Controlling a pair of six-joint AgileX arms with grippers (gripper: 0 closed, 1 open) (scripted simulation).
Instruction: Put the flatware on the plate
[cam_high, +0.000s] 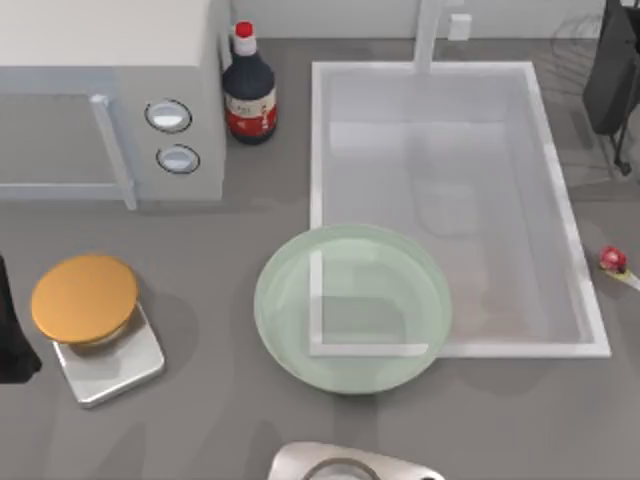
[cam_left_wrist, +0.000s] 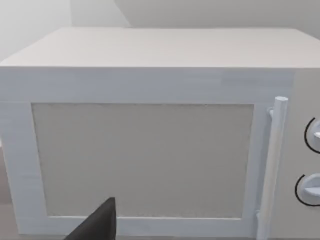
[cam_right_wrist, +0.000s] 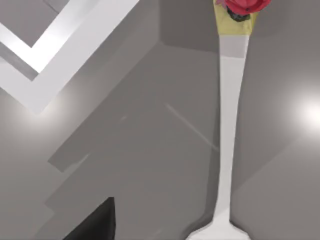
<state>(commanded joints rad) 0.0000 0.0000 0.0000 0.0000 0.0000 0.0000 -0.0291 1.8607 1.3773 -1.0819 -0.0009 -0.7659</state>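
— Where's the right gripper (cam_right_wrist: 95, 222), and what are its jaws doing?
— Above the grey tabletop; I cannot tell. Beneath it lies the spoon (cam_right_wrist: 227, 135), thin white handle, red knob.
— And the plate (cam_high: 352, 306)?
— Round pale green glass, raised rim, overlapping the white sink (cam_high: 575, 250) corner. The spoon sits at the table's right edge, well apart.

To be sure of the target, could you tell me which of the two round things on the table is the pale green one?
The plate, wide and translucent, lying over the sink's near corner. The orange disc is smaller, on a steel base at the table's left.
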